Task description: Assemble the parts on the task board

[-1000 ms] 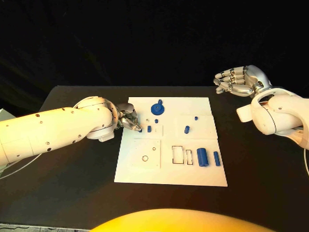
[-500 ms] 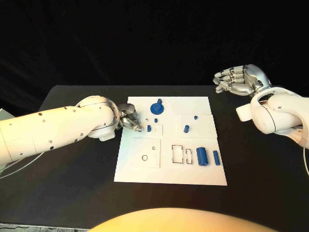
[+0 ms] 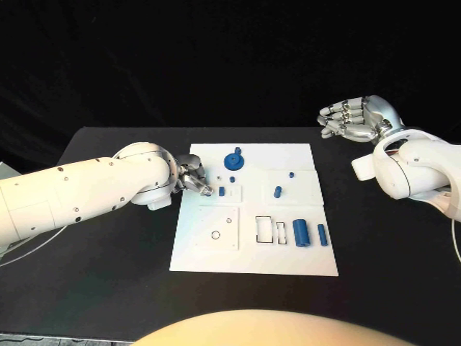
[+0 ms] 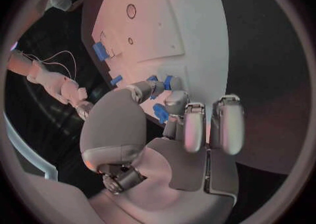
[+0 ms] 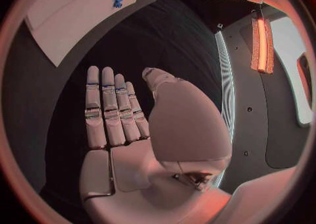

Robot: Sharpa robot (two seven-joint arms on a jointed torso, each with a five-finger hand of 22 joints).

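- My left robot hand (image 3: pixel 192 178) sits at the left edge of the task board (image 3: pixel 254 256), over its upper-left part, fingers curled toward the small blue peg (image 3: pixel 222 192) standing there.
- Left wrist view: my thumb and one finger (image 4: pixel 176 103) close toward each other around a small blue part (image 4: pixel 168 82), with another blue piece (image 4: pixel 160 113) just below the fingertips. I cannot tell whether the part is truly pinched or only touched.
- The other fingers of my left robot hand lie curled, side by side, over the left edge of the board.
- My right robot hand (image 3: pixel 355 120) hangs above the far right corner of the counter, well apart from the board. It holds nothing.
- Right wrist view: the fingers (image 5: pixel 108 110) of my right robot hand are stretched out flat, close side by side, thumb set apart, palm bare.
- On the board: a round blue part with a stem (image 3: pixel 234 160) near the upper middle, just beyond my left fingertips.
- A small blue dot-like piece (image 3: pixel 292 174) and a short blue peg (image 3: pixel 279 192) lie right of centre.
- A thick blue cylinder (image 3: pixel 302 235) and a thinner blue pin (image 3: pixel 322 233) lie side by side at the lower right, next to the rectangular cut-outs (image 3: pixel 265 229).
- A round hole (image 3: pixel 217 236) sits in the lower-left plate of the board.
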